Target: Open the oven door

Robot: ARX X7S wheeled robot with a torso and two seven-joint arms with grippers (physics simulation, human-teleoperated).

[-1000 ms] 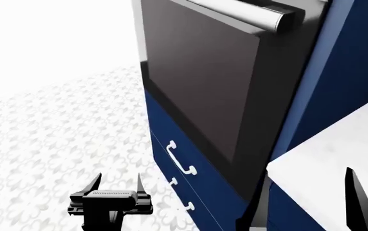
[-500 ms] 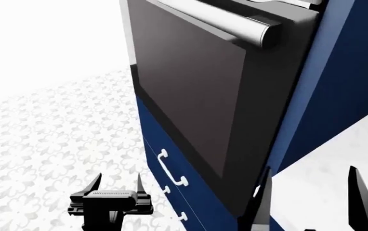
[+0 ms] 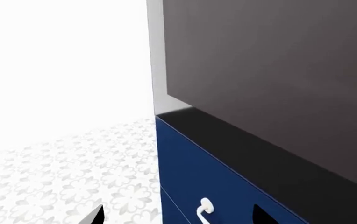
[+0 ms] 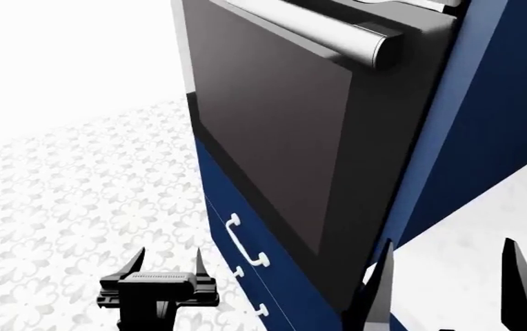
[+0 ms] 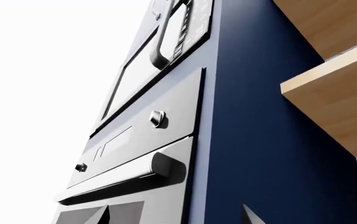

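Observation:
The oven door (image 4: 273, 138) is a tall black panel with dark glass, set in navy cabinetry, and it looks closed. Its brushed-silver bar handle (image 4: 323, 31) runs along the top edge. My left gripper (image 4: 167, 256) hangs open low in front of the drawers, below and left of the door, touching nothing. In the left wrist view the dark glass (image 3: 272, 70) fills the upper right of the frame beyond the open left gripper (image 3: 178, 217). My right gripper (image 4: 445, 276) is open beside the door's right edge. The right wrist view looks up at the handle (image 5: 128, 177) past the open right gripper (image 5: 177, 217).
Navy drawer fronts with white handles (image 4: 245, 241) sit under the door. A white countertop (image 4: 484, 221) lies at right, under the right gripper. A control panel with a knob (image 5: 158, 119) and a microwave (image 5: 166, 42) stand above the oven. Wooden shelves (image 5: 334, 93) jut out beside the cabinet. Patterned floor (image 4: 61, 207) spreads left.
Over the last second the head view shifted, so the oven shows further left. The right gripper barely moved, with both fingers showing. The left gripper has stayed still.

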